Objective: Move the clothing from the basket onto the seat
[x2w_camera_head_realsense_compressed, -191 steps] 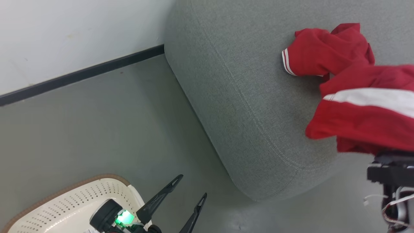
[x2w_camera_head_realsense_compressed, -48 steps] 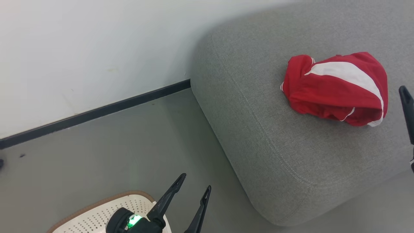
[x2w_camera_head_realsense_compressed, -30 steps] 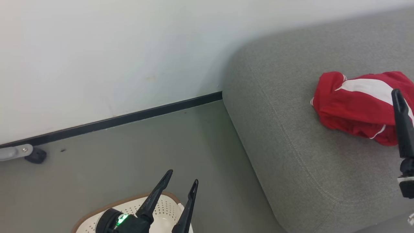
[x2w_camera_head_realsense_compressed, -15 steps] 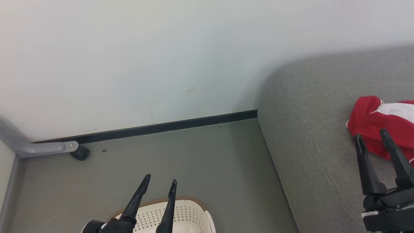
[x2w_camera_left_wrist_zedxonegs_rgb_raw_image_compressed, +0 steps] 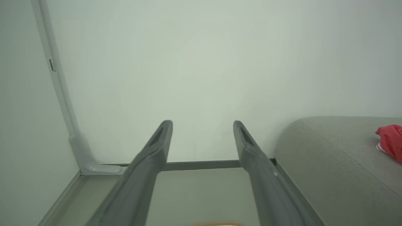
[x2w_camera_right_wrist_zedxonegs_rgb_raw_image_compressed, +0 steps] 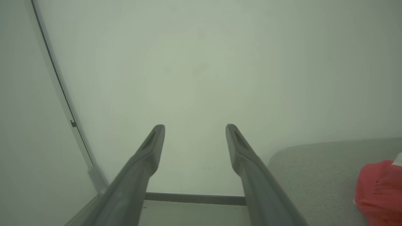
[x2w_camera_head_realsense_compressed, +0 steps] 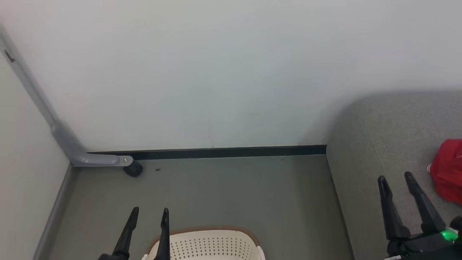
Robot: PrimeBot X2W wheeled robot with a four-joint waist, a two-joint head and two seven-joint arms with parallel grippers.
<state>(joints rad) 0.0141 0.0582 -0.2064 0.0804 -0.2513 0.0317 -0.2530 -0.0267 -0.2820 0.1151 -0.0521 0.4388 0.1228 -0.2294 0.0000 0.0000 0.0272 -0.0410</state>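
Nearest, the basket (x2w_camera_head_realsense_compressed: 209, 246) stands on the grey floor (x2w_camera_head_realsense_compressed: 231, 187). The left gripper (x2w_camera_head_realsense_compressed: 150, 210) is at the basket's left edge, its fingers spread wide. At the near right, the right gripper (x2w_camera_head_realsense_compressed: 395, 177) hangs above the seat (x2w_camera_head_realsense_compressed: 375, 144), its fingers also wide apart. Just beyond and to the right of it, the clothing (x2w_camera_head_realsense_compressed: 449, 171) lies bunched on the seat, touching neither gripper. Farther back a dark baseboard (x2w_camera_head_realsense_compressed: 223, 152) runs along the white wall (x2w_camera_head_realsense_compressed: 216, 72), with a grey bracket (x2w_camera_head_realsense_compressed: 92, 159) at the far left corner.

I seem to stand in a bare, home-like room corner: a grey upholstered sofa (x2w_camera_head_realsense_compressed: 375, 137) against a plain white wall (x2w_camera_head_realsense_compressed: 216, 72), grey floor (x2w_camera_head_realsense_compressed: 234, 191), black skirting (x2w_camera_head_realsense_compressed: 223, 152), a laundry basket (x2w_camera_head_realsense_compressed: 205, 245) before me.
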